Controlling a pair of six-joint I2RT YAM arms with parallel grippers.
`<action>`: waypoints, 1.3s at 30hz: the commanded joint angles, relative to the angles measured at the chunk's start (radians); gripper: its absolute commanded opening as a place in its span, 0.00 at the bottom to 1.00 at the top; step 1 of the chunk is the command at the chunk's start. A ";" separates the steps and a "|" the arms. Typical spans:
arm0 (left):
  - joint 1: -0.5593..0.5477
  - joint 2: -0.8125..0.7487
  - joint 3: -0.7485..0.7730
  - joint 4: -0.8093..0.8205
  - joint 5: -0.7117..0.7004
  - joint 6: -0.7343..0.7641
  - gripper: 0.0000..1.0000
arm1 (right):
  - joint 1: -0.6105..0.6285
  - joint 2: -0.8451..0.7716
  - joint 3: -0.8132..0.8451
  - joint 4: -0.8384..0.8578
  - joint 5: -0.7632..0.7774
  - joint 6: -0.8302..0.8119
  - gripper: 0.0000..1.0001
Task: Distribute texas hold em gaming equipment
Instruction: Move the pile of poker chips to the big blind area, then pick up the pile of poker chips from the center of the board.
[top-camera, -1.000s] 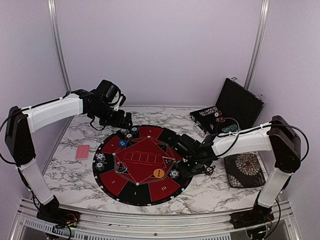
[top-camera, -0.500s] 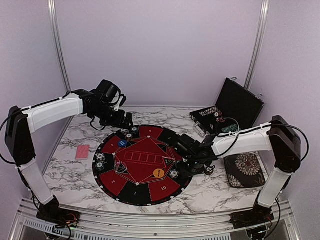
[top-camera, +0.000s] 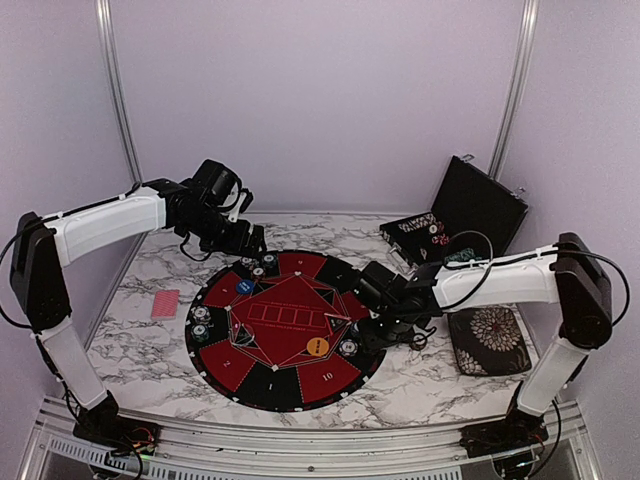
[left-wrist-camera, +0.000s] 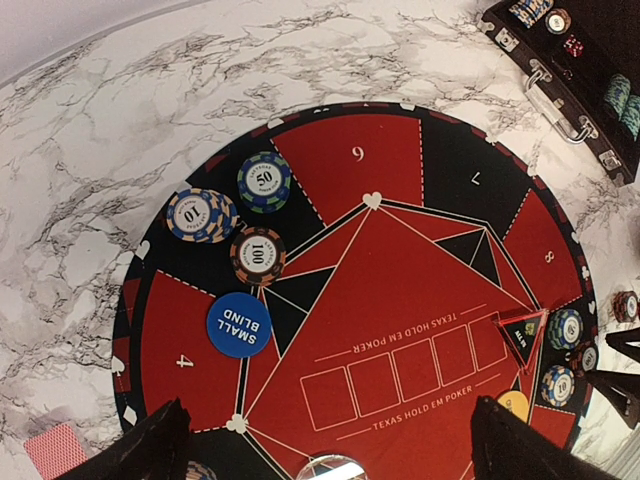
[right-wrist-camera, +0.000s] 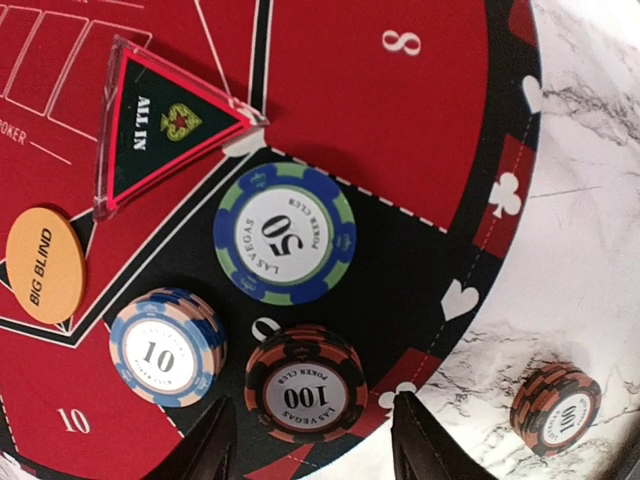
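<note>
Marble-patterned tabletop (top-camera: 150, 345) carries the round red-and-black poker mat (top-camera: 285, 330) in the top view; the left gripper (top-camera: 250, 243) hovers at its far rim, the right gripper (top-camera: 372, 335) low at its right edge.

Left wrist view: fingers (left-wrist-camera: 150, 450) spread wide, empty, above the 50 chip stack (left-wrist-camera: 264, 181), 10 stack (left-wrist-camera: 200, 215), 100 stack (left-wrist-camera: 257, 256) and Small Blind disc (left-wrist-camera: 239, 323).

Right wrist view: fingertips (right-wrist-camera: 205, 450) part-open straddling, not gripping, the 100 chip stack (right-wrist-camera: 305, 393). Chips look rigid, smooth and apt to slide apart; pinch the stack's ridged sides.
</note>
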 joint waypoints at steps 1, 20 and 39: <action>-0.001 0.010 -0.007 0.014 0.011 0.007 0.99 | 0.004 -0.057 0.047 -0.039 0.045 0.008 0.51; -0.004 0.026 0.011 0.013 0.033 -0.012 0.99 | -0.242 -0.284 -0.198 -0.026 -0.007 -0.059 0.65; -0.007 0.030 0.025 -0.002 0.021 -0.013 0.99 | -0.287 -0.166 -0.252 0.056 -0.015 -0.080 0.63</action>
